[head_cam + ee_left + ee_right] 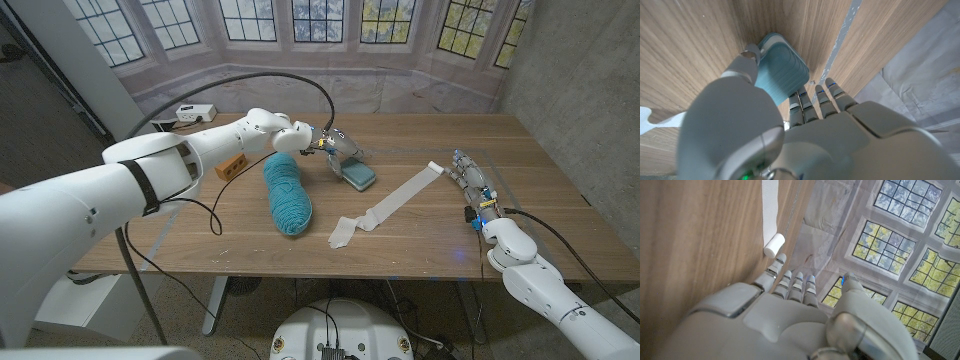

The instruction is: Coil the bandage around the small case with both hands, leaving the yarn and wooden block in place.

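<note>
Status: wrapping not yet begun, as far as the pictures are showing. The bandage [395,205] is lying unrolled across the middle of the table [560,210] as a long white strip, running diagonally; its near end is sitting crumpled and folded over toward the yarn, its far end is finishing in a small tight roll just beside the right robot hand [472,183]. No turn of it is passing around the small case [355,177], which is resting apart from the strip, so the whole coiling step is remaining. The case itself is showing as a teal, rounded-cornered, ribbed box, lying on the wood near the far middle. The left robot hand [332,142] is reaching over it; in the left wrist view the thumb is touching one edge of the case while the fingers [822,100] are extending straight past the other side, only starting to close, so a full grip is not evident. The right robot hand is standing with fingers straight and close together, holding nothing, fingertips near the bandage roll in the right wrist view. The yarn [287,193], a teal skein, is lying just beside the case on the left arm's side, and the wooden block [231,166] is sitting beyond it, partly behind the left arm; both are looking undisturbed.
</note>
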Motion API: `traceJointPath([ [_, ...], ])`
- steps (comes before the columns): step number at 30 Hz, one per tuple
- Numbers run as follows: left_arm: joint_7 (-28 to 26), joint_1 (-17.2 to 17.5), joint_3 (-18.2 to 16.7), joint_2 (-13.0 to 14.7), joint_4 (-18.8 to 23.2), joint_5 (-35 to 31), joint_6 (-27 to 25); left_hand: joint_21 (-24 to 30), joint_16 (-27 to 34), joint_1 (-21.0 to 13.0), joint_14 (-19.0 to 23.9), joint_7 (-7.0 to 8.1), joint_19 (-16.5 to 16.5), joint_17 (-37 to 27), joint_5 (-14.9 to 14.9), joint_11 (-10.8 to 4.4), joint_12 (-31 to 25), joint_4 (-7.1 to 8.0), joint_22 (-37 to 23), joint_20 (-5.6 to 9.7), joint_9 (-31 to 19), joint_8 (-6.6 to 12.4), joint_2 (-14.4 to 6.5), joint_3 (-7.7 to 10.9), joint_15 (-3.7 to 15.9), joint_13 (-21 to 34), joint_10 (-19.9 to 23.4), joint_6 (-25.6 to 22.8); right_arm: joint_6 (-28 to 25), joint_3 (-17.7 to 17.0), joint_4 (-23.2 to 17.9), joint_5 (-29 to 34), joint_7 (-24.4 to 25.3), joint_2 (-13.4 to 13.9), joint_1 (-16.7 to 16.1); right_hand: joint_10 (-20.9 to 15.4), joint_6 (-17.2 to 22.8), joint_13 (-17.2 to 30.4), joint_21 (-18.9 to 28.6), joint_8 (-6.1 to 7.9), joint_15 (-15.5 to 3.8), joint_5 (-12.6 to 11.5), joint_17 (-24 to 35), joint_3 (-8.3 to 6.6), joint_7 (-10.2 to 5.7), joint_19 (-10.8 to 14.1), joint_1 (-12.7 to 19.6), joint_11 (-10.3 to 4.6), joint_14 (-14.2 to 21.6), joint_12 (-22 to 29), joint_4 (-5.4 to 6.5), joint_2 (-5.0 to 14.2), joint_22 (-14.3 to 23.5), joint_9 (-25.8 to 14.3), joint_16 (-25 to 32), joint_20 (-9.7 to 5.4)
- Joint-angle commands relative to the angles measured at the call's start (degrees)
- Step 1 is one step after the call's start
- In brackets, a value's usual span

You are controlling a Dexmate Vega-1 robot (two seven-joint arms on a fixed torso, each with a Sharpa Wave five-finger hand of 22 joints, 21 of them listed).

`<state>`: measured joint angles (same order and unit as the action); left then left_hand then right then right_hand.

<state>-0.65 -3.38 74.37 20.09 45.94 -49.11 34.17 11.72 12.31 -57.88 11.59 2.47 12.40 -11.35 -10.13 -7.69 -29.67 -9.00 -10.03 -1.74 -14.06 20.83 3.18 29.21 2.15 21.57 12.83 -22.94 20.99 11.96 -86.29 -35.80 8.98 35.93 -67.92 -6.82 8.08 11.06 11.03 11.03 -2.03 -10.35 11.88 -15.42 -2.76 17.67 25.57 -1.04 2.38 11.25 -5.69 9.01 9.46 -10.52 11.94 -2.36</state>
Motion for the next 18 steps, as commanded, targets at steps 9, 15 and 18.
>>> traceJointPath([
  [9,-0.4,1.0,-1.0,1.5,2.3,-0.2,-1.0,0.4,0.3,0.2,1.5,0.52,1.1,-0.4,-0.5,-0.39,-1.2,0.19,-0.1,0.18,-0.7,1.72,-0.8,-0.05,0.42,0.9,1.6,-2.7,-0.3,0.3,-0.3,0.1,-0.1,0.2,0.1,-0.2,0.3,0.2,-0.1,0.04,-1.70,0.2,0.1,-0.01,0.45,0.2,-0.4,0.39,0.4,0.2,-0.30,0.30,0.2,-0.2,0.5,-3.83],
  [15,-0.6,1.2,-1.4,2.1,3.3,-0.6,-1.2,0.4,0.2,0.2,1.6,0.62,1.1,-0.4,-0.5,-0.47,-1.3,0.19,-0.1,0.24,-0.9,1.97,-0.9,-0.02,0.56,1.2,1.6,-2.7,-0.5,0.3,-0.6,0.2,0.0,0.3,0.0,-0.1,0.3,0.2,-0.1,0.05,-1.65,0.2,0.1,-0.03,0.47,0.2,-0.5,0.40,0.4,0.1,-0.29,0.32,0.2,-0.2,0.4,-3.86],
  [18,-0.8,1.3,-1.7,2.4,4.1,-0.8,-1.4,0.4,0.2,0.2,1.6,0.64,1.2,-0.5,-0.5,-0.52,-1.4,0.20,-0.1,0.25,-0.9,2.10,-0.9,-0.01,0.53,1.3,1.7,-2.8,-0.7,0.2,-1.0,0.3,0.3,0.3,0.0,-0.1,0.3,0.2,-0.1,0.05,-1.63,0.2,0.1,-0.03,0.46,0.2,-0.5,0.36,0.4,0.1,-0.30,0.31,0.2,-0.2,0.5,-3.86],
])
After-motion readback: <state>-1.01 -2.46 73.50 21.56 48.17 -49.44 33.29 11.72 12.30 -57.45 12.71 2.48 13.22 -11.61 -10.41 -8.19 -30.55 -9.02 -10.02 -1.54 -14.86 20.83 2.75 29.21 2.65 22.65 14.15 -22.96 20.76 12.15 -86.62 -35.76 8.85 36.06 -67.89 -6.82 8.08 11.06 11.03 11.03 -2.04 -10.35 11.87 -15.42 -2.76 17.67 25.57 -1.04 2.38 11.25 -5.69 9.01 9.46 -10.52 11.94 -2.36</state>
